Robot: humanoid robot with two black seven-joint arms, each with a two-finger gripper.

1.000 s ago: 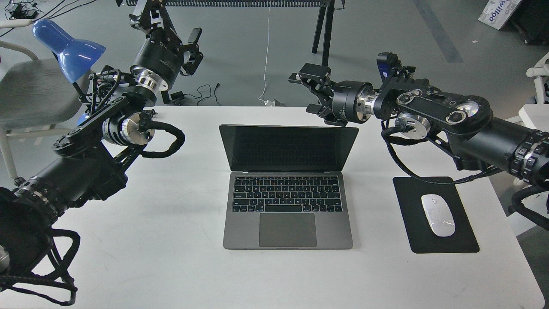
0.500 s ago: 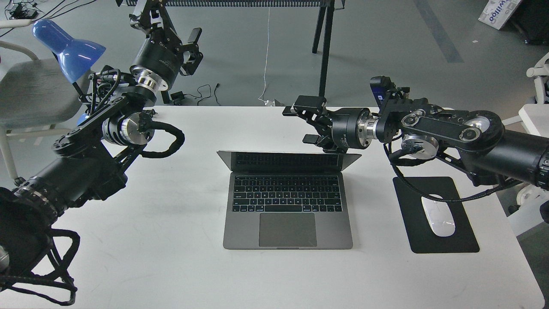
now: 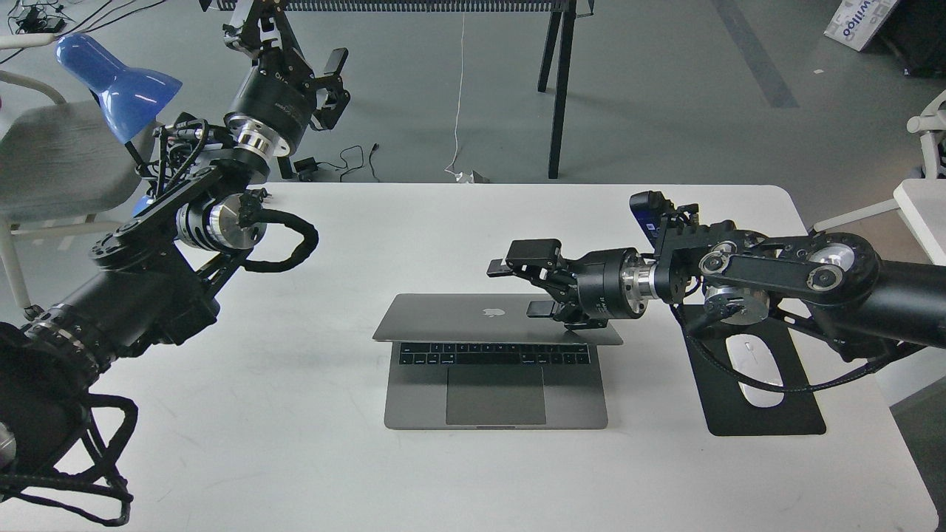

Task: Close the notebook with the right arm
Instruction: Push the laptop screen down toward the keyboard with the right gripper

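Note:
The space-grey notebook (image 3: 495,369) lies in the middle of the white table (image 3: 295,458). Its lid (image 3: 458,325) leans far forward over the keyboard, with the apple logo facing up and only the front key rows and the trackpad showing. My right gripper (image 3: 526,288) is open, its fingers spread, and it sits on or just above the right part of the lid. My right arm (image 3: 776,284) reaches in from the right, low over the table. My left gripper (image 3: 332,77) is open and empty, raised at the back left near the blue lamp (image 3: 114,77).
A black mouse pad (image 3: 768,421) with a white mouse (image 3: 761,369) lies right of the notebook, partly under my right arm. A grey chair (image 3: 52,155) stands at the left. A black stand's legs (image 3: 554,89) rise behind the table.
My right gripper has moved down and toward me behind the lid. The lid has gone from upright to leaning low over the keyboard. The left arm has not moved.

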